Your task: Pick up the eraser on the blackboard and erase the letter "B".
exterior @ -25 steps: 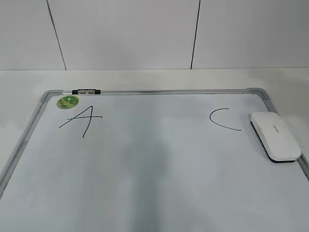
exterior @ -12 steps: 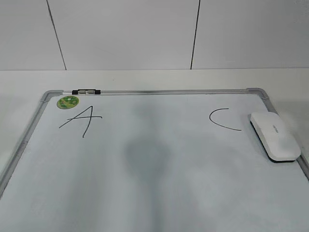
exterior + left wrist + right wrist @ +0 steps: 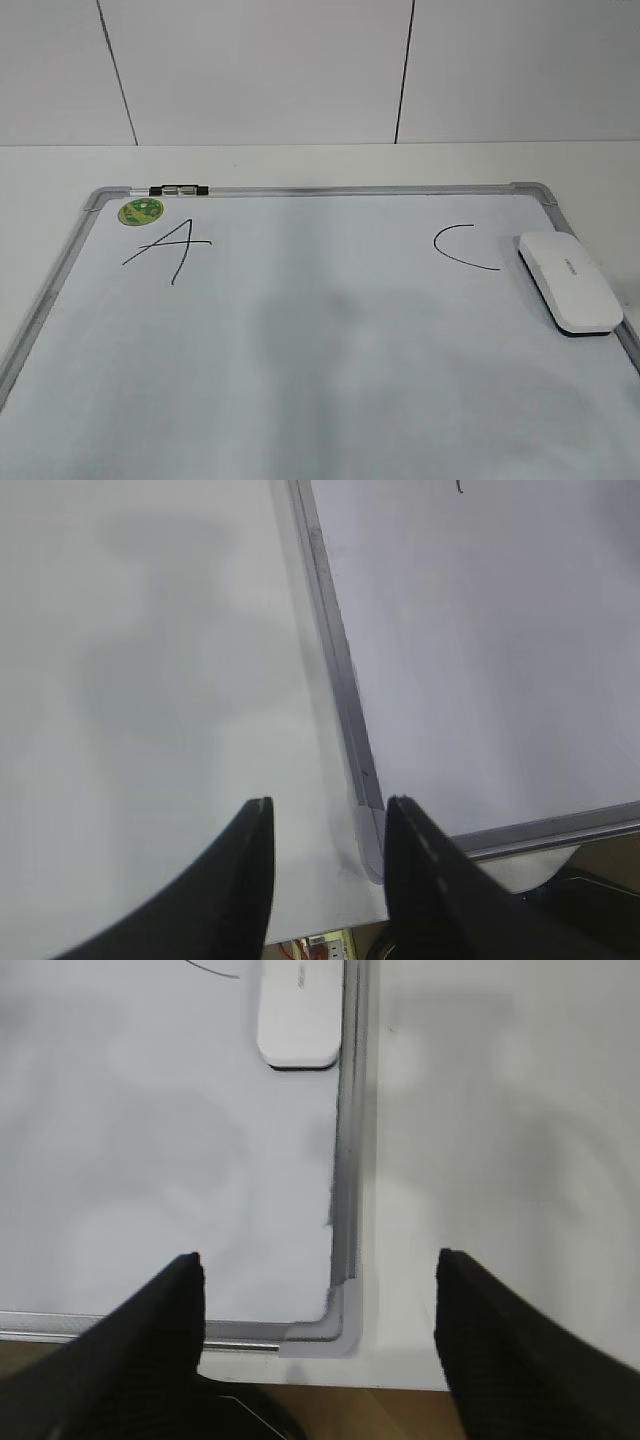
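The blackboard (image 3: 330,360) is a white board with a grey frame lying flat on the table. The white eraser (image 3: 567,281) lies on its right edge next to the "C" (image 3: 460,247); the right wrist view shows the eraser (image 3: 300,1015) too. A slanted "A" (image 3: 168,246) is at the left. No letter "B" shows between them. Neither gripper shows in the exterior view. My left gripper (image 3: 325,820) is open and empty above the board's near left corner (image 3: 368,840). My right gripper (image 3: 320,1270) is wide open and empty above the near right corner (image 3: 335,1335).
A round green sticker (image 3: 140,210) and a small black-and-clear clip (image 3: 178,188) sit at the board's far left. A white tiled wall (image 3: 320,70) stands behind the table. Bare white tabletop (image 3: 500,1160) lies right of the board.
The eraser and letters have not moved. A soft shadow on the middle of the board has shifted and faded.
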{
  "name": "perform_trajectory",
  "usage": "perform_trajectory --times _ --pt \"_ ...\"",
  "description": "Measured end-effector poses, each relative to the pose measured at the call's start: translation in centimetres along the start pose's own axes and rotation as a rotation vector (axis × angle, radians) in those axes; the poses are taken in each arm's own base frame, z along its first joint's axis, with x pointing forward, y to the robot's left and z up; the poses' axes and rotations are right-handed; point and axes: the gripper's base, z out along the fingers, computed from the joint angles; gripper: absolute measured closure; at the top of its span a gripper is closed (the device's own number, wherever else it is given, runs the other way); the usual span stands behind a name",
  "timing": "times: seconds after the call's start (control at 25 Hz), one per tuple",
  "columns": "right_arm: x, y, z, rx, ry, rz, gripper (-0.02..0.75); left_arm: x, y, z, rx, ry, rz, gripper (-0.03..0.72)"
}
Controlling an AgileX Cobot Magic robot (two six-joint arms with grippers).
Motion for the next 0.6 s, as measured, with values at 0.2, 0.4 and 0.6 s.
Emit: perform_trajectory --times 0.2,0.4,0.6 --pt "2.2 -0.2 2.5 0.027 0.033 -0.012 0.168 2.8 -0.2 1.2 -0.005 -0.045 0.001 0.432" --pt "3.2 -0.1 2.9 0.013 -0.026 -0.021 0.168 3.7 -0.3 1.3 -0.006 -0.144 -0.001 0.445" --pt "3.9 0.0 2.1 0.001 -0.117 -0.022 0.168 3.9 -0.3 1.3 -0.010 -0.191 0.001 0.445"
